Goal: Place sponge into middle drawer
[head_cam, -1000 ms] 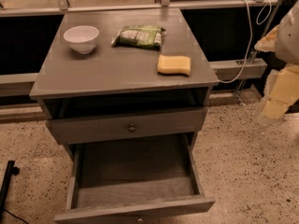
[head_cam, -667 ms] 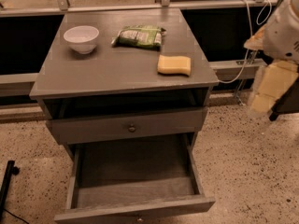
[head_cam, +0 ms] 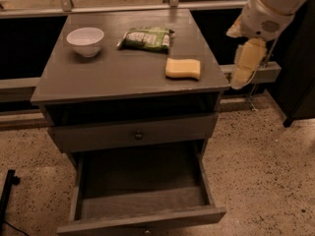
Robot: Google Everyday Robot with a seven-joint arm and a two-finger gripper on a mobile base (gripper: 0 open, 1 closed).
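Yellow sponge (head_cam: 183, 68) on cabinet top (head_cam: 113, 75), long axis left-right; pincer (head_cam: 244, 72) off right edge, openness unclear.

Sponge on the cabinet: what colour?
The sponge is yellow, camera view; the gripper hangs right of the cabinet.

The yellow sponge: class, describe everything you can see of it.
The yellow foam sponge is a rectangular block with rounded, wavy edges. It lies flat near the right front corner of the grey wooden cabinet top, nothing else touching it. The robot's gripper hangs beyond the cabinet's right edge, apart from it.
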